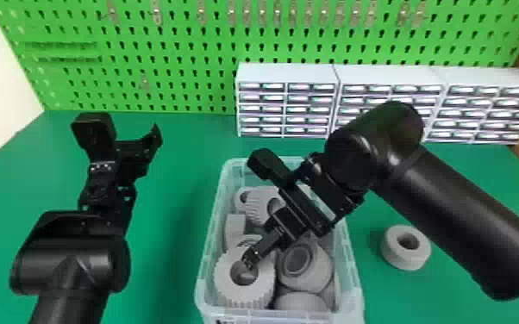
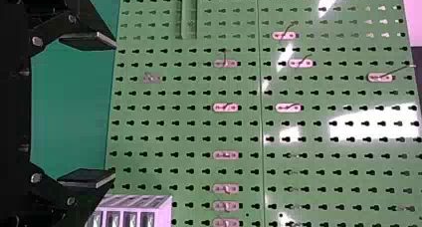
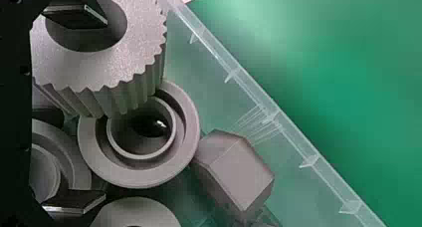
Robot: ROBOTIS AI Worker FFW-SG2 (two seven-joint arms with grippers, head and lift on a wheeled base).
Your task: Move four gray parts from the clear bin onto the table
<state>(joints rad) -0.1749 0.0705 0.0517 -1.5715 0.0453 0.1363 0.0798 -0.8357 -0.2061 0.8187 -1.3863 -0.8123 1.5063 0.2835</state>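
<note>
The clear bin (image 1: 353, 275) stands mid-table, holding several gray parts. Over it is my right gripper (image 1: 254, 211), open, one finger at the central hole of a toothed gray gear (image 1: 245, 293) in the near left corner. From the wrist, the right gripper (image 3: 89, 110) has one finger over the hole of that gear (image 3: 124, 62); the other is beside a gray ringed part (image 3: 186, 137). A gray ring (image 1: 405, 254) lies on the table (image 1: 164, 280) right of the bin. My left gripper (image 1: 125, 131) stands open left of the bin; in its wrist view, the left gripper (image 2: 104, 109) faces the pegboard.
White drawer cabinets (image 1: 286, 75) stand behind the bin, at the table's back edge. A green pegboard (image 1: 185, 82) with small hooks rises behind them. The right forearm (image 1: 457, 215) reaches across above the table's right side, close to the loose ring.
</note>
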